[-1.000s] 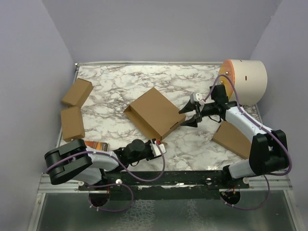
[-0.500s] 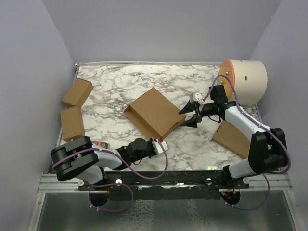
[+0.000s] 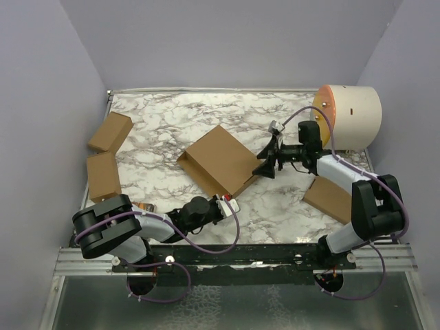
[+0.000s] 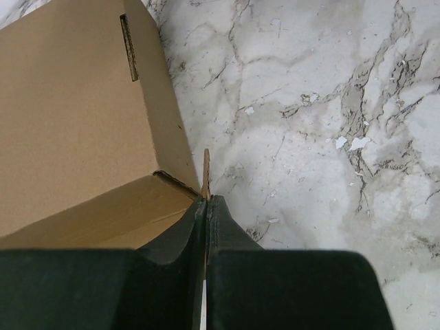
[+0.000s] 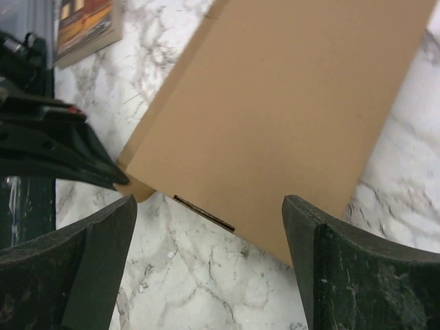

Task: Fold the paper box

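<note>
The paper box (image 3: 221,161) in the middle of the table (image 3: 172,117) looks almost folded shut, but my left pincer (image 4: 207,201) pinches one loose corner tab that I think needs tucking, and my right pincer (image 5: 208,203) is spread wide.

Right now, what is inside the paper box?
Its inside cannot be seen: the paper box is closed, and its top covers it in every view. Outside, only a thin tab sticks out at the near corner, pinched by the left gripper.
</note>
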Controlling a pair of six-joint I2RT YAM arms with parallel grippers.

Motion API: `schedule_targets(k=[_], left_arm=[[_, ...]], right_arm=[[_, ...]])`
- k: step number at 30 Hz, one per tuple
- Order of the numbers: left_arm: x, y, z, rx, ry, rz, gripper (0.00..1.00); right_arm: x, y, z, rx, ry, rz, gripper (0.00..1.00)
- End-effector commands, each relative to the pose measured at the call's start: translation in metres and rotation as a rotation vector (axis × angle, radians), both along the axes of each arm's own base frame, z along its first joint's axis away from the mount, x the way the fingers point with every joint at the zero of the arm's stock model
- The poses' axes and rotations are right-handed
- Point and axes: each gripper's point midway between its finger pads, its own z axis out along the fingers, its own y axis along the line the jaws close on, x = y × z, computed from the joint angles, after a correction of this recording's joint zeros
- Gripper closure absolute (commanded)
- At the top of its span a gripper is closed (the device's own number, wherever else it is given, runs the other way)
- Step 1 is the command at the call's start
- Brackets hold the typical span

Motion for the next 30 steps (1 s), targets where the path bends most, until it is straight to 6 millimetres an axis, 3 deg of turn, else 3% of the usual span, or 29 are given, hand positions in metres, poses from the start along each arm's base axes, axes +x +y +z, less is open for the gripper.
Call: schedule_targets(k=[1,7,14,18,23,30], left_arm=[[0.003,-0.001,0.007,-0.040,0.011,0.023,1.00],[0.003,0.001,0.007,-0.058,0.026,0.037,1.00],[0.003,0.004,0.007,-0.067,0.038,0.046,1.00],[0.003,0.005,0.006,-0.069,0.042,0.051,1.00],[0.003,0.008,0.005,-0.077,0.048,0.059,1.00],[0.003,0.008,0.005,-0.093,0.063,0.063,1.00]], right_arm=[[0.041,-0.010,-0.019,-0.030,0.194,-0.322,0.14],[0.054,-0.016,-0.048,-0.070,0.352,-0.446,0.25],[0.059,-0.020,-0.061,-0.075,0.402,-0.519,0.37],[0.060,-0.020,-0.060,-0.072,0.393,-0.520,0.38],[0.060,-0.020,-0.042,-0.048,0.316,-0.501,0.39],[0.063,-0.026,-0.074,-0.110,0.381,-0.545,0.42]])
